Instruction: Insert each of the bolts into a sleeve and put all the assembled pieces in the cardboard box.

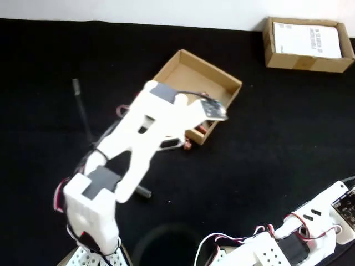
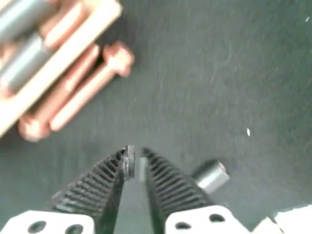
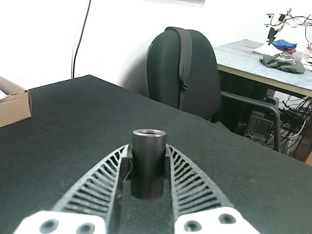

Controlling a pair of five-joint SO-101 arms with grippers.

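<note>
Nearest in the left wrist view, the left gripper (image 2: pixel 134 160) has its fingers drawn almost together. Only a sliver of gap is left and nothing sits between them, and they hang just above the bare bench (image 2: pixel 219 73). A loose sleeve (image 2: pixel 209 176) lies on its side just beside one finger.

Farther out, ahead of the fingertips and off to one side, two copper bolts (image 2: pixel 83 91) lie flat on the bench. They touch each other and rest against the outside wall of the cardboard box (image 2: pixel 63 52). Their long axes run parallel to that wall and slant across the line of the fingers, with the heads at opposite ends. Beyond the wall, inside the box, lie assembled pieces (image 2: pixel 27 51), grey sleeves over copper shanks.

In the high view the left arm (image 1: pixel 138 133) stretches from the lower left to the centre of the frame, its wrist over the near wall of the box. The right arm (image 1: pixel 288 241) sits in the lower right corner, well apart from the box, so the left is much the nearer to the bolts.

The right gripper (image 3: pixel 147 148) is clenched on an upright sleeve (image 3: pixel 148 168), open bore facing up. It looks ready to receive a bolt.

The coming grasp probably depends on that slant. The left fingers would have to spread and turn to straddle a shank across its axis, taking the bolt farther from the wall, which has free room on one side
</note>
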